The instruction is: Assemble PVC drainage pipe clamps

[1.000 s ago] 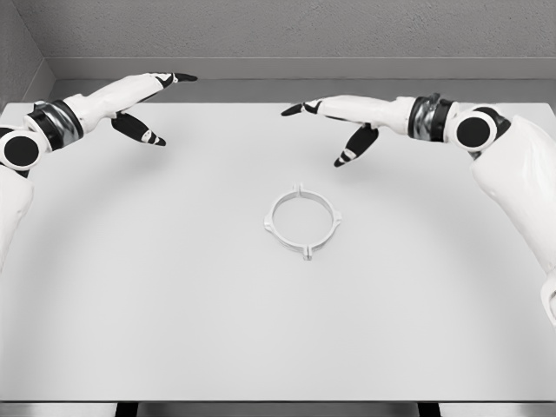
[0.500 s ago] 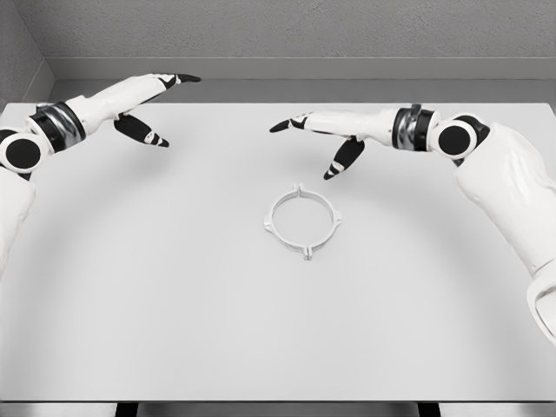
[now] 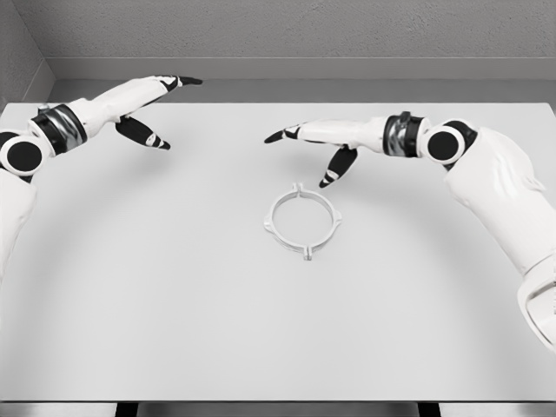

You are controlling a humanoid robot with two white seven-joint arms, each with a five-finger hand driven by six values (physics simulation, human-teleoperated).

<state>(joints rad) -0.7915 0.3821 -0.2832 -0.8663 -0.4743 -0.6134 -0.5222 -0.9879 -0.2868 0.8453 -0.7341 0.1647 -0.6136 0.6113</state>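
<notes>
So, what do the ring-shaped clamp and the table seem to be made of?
The pipe clamp ring looks like white moulded plastic, probably PVC: a thin matte band with small tabs and no shine. The table has a flat, pale grey matte top, perhaps laminate; the render leaves it open.

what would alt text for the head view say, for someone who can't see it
A white ring clamp lies flat near the middle of a white table, untouched. The right hand hovers just behind it with fingers spread and empty. The left hand hangs open over the table's far left.
</notes>
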